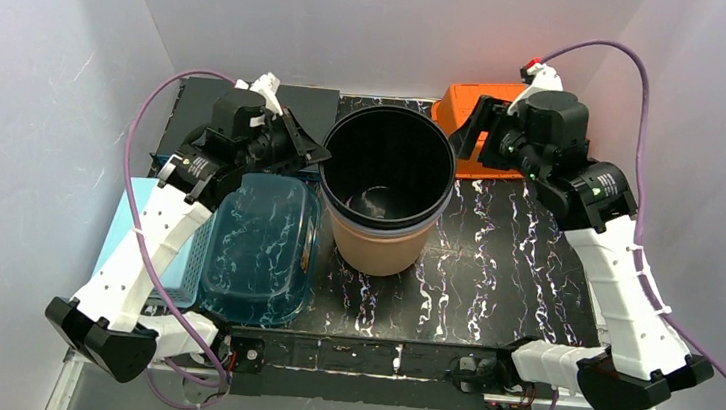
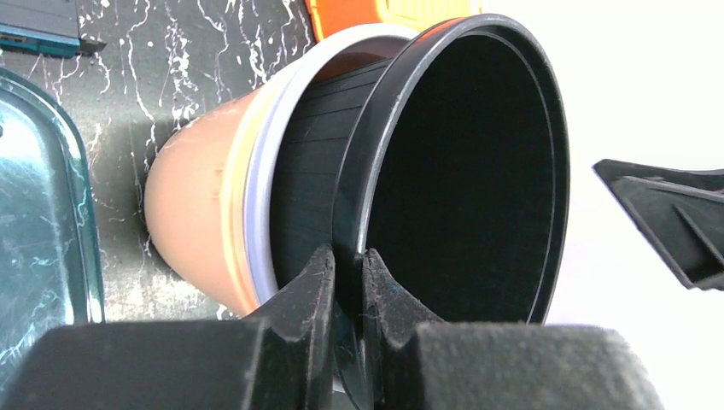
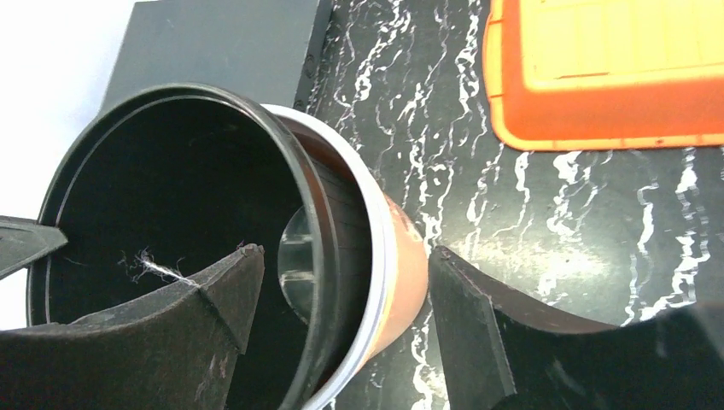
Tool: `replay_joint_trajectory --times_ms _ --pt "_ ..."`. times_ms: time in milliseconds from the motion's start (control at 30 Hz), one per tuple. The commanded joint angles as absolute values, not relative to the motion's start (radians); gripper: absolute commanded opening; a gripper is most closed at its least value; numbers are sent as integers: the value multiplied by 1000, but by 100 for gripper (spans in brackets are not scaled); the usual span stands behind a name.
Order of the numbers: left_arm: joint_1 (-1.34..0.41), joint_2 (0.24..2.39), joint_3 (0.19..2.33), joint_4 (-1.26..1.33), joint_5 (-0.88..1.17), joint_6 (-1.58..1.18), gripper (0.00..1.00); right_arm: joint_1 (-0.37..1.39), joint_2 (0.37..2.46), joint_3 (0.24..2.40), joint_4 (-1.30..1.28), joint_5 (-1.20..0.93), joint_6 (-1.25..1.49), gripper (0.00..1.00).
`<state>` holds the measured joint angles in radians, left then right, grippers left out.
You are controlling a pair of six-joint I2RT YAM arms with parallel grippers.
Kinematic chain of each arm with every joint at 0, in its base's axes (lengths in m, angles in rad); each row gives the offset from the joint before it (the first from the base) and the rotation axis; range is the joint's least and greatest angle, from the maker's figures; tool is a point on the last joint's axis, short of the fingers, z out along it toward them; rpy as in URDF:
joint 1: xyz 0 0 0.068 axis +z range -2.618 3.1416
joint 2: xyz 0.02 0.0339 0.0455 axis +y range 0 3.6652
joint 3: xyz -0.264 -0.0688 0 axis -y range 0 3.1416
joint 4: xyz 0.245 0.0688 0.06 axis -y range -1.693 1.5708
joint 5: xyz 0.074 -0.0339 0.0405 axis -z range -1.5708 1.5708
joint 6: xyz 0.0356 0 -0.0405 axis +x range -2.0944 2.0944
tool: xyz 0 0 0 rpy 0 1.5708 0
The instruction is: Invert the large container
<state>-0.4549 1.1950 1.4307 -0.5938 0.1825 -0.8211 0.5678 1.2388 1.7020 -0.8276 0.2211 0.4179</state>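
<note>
Large container [image 1: 387, 172]: black, upright mid-table, nested in a tan pot [image 1: 375, 248].
My left gripper [image 2: 348, 260]: pinched tight on its left rim.
My right gripper [image 3: 341, 260]: wide, straddling the right rim.
Handling: probably light, stiff, slick plastic; the rim is my hold.

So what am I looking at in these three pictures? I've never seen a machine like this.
These are two robot arms bolted to a marbled black table, each ending in a two-finger gripper. The wide picture looks down from above. The other two come from cameras on each wrist. In the middle stands a black bucket nested in a tan pot. The left gripper is pinched shut on the bucket's rim. The right gripper is open, one finger inside the rim and one outside. Also there: a teal bin, an orange bin and a dark grey slab.
</note>
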Motion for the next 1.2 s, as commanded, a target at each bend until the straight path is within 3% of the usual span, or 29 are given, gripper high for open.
replay_joint_trajectory --times_ms 0,300,700,800,1000,1167 --pt "-420 1128 1416 -433 245 -874 0 435 1220 1645 -740 -120 495 78" --pt "-387 1095 1322 -313 323 -955 0 262 1203 1472 -497 -518 687 61" --pt "-376 1080 1282 -255 344 -978 0 232 1187 1307 -255 -697 880 57" --pt "-374 1083 1281 -241 358 -982 0 232 1189 1295 -277 -685 860 57" --pt "-375 1088 1287 -225 376 -983 0 232 1225 1389 -475 -607 661 66" --pt "-376 1092 1296 -223 382 -980 0 244 1274 1476 -621 -572 534 58"
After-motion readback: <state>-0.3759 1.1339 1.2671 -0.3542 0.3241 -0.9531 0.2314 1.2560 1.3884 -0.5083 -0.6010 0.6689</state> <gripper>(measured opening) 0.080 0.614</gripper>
